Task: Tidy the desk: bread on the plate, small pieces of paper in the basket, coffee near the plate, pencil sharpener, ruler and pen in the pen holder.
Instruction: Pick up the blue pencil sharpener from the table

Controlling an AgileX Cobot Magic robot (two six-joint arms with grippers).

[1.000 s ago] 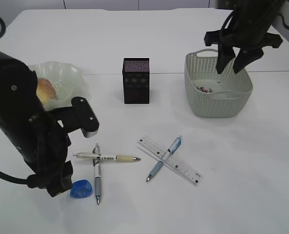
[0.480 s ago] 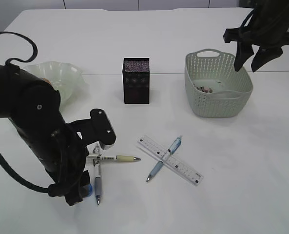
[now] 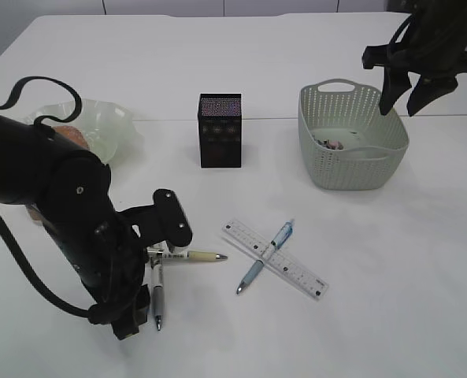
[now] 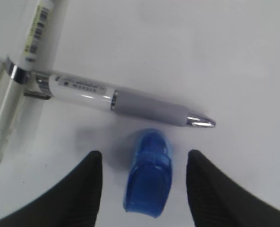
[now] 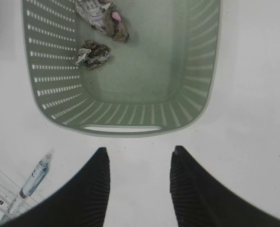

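The left gripper (image 4: 143, 187) hangs unclenched, straddling the blue pencil sharpener (image 4: 148, 177), grasping nothing. Its pads could skid off the sharpener's sloped shell, or knock the grey-grip pen (image 4: 130, 103) lying just at three o'clock. The pen holder (image 3: 219, 130) stands well apart at one o'clock, across bare table (image 3: 391, 299). The right gripper (image 5: 139, 187), released and empty, hovers outside the basket (image 5: 196, 109) rim, with paper scraps (image 5: 102, 19) inside.

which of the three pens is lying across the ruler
The blue pen: it crosses the ruler. The other two pens cross each other further left.
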